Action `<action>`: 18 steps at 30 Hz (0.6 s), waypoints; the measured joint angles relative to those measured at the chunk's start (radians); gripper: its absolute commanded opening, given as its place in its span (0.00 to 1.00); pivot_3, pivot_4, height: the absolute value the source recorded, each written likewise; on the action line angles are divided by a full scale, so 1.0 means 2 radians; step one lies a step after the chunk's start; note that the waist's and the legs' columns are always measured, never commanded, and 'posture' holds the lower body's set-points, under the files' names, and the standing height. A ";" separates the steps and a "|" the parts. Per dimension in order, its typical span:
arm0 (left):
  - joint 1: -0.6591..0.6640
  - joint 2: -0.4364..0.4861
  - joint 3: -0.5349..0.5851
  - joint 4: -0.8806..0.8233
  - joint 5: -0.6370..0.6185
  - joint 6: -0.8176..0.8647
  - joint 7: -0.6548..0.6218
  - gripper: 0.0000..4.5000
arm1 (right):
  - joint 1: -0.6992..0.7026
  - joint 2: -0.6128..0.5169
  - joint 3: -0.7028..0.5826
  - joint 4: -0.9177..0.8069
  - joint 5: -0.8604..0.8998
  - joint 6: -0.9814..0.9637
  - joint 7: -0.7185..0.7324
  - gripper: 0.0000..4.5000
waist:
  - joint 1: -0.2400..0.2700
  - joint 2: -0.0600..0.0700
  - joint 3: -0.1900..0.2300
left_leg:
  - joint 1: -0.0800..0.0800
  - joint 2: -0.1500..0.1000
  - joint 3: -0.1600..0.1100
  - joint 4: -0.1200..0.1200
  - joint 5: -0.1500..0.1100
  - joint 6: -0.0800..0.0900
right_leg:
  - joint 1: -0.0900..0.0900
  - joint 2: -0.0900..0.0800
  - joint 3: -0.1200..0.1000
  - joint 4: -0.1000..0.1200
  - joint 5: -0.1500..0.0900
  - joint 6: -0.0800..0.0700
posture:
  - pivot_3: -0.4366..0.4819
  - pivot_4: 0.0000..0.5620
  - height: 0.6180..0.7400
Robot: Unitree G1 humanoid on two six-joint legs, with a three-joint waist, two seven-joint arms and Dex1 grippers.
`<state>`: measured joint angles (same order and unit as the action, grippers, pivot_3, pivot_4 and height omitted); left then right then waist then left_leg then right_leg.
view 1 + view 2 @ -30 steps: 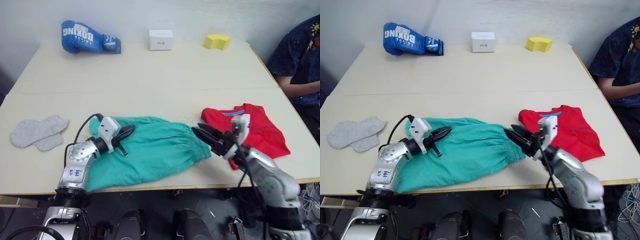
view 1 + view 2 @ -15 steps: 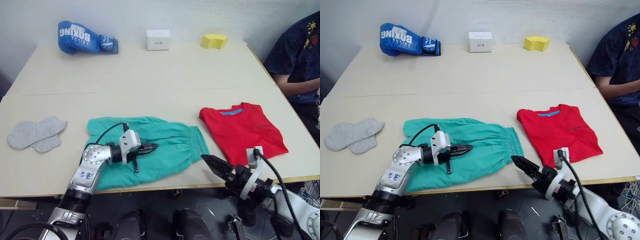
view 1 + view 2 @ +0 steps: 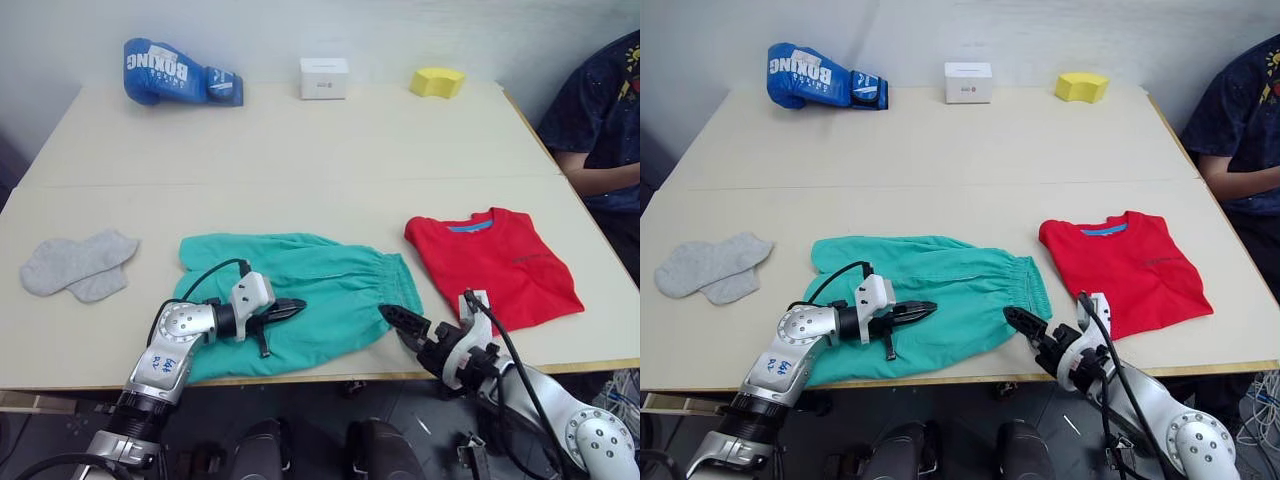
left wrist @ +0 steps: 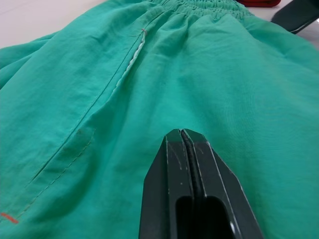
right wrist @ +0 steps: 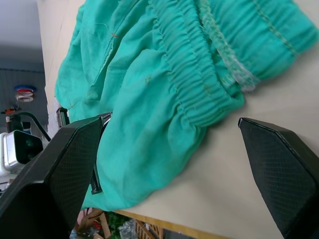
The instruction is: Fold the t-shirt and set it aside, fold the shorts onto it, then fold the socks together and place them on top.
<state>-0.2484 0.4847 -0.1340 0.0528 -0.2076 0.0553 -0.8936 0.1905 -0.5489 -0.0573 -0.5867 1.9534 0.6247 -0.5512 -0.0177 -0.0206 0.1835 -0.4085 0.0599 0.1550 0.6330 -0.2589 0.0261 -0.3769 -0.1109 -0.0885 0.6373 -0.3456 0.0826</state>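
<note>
One of three garments looks done: the bright red short-sleeved cloth t-shirt (image 3: 494, 262) w/ blue inner neck band lies folded into a neat block on the right side of the pale wooden desk (image 3: 300, 150), set aside, nothing stacked on it yet. Next up, the teal-green soft fabric shorts (image 3: 300, 300) w/ gathered elastic waistband: spread flat near the front edge of the desk, just left of the shirt, waistband end toward the shirt; they look only partly folded at best, and not yet moved onto the shirt. Left end effector (image 3: 915, 311) rests low over the middle of the shorts, its two black fingers pressed together w/ no cloth visibly pinched between them, per the left wrist view (image 4: 185, 149). Right end effector (image 3: 1025, 328) sits at the front edge of the desk beside the waistband corner, fingers (image 5: 279, 179) spread wide apart in the right wrist view, the waistband lying ahead of the gap, nothing gripped. So approx. a third done, by my read; shorts fold + transfer is the step in hand. Pair of short light grey ankle socks (image 3: 78, 265) lies overlapping at the far left of the desk, well apart from both end effectors, untouched; folding them together and topping the stack is left. Along the back edge: blue boxing glove (image 3: 178, 72), small white box (image 3: 323, 78), yellow sponge block (image 3: 436, 81). Person's arm (image 3: 600, 175) in a dark sleeve at the right edge
</note>
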 measured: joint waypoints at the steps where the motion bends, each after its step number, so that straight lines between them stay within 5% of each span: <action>1: 0.000 0.000 0.000 0.000 0.000 0.000 0.002 0.00 | 0.003 0.007 0.001 -0.002 0.002 -0.007 -0.004 0.99 | 0.000 0.000 0.000 | 0.000 0.000 0.000 0.000 0.000 0.000 | 0.000 0.000 0.000 0.000 0.000 0.000 | 0.48 0.27 1.00; 11: -0.005 -0.006 -0.001 0.001 0.001 0.010 0.007 0.00 | -0.045 0.086 0.064 0.024 -0.011 -0.030 -0.030 0.99 | -0.007 -0.001 -0.001 | 0.001 0.001 0.000 -0.002 0.002 -0.002 | 0.000 0.001 0.000 0.000 0.000 0.000 | 0.48 0.27 1.00; 17: -0.007 -0.011 -0.002 0.011 0.002 0.004 0.004 0.00 | -0.122 0.192 0.094 0.093 -0.141 -0.060 -0.005 0.99 | -0.013 -0.001 -0.001 | 0.002 0.002 0.001 -0.002 0.003 -0.003 | 0.000 0.002 0.000 0.000 0.000 -0.001 | 0.48 0.27 1.00; 18: -0.008 -0.011 -0.002 0.014 0.002 0.002 0.003 0.00 | -0.132 0.206 0.099 0.104 -0.182 -0.070 0.005 0.91 | -0.013 -0.001 -0.001 | 0.002 0.002 0.000 -0.002 0.003 -0.003 | 0.000 0.002 0.000 0.000 0.000 -0.001 | 0.48 0.27 1.00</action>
<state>-0.2652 0.4624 -0.1381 0.0804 -0.2027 0.0586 -0.8876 -0.0735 -0.1367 0.1401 -0.3779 1.5896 0.4855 -0.5413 -0.0432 -0.0230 0.1815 -0.4052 0.0639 0.1560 0.6286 -0.2530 0.0196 -0.3777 -0.1075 -0.0887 0.6375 -0.3456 0.0815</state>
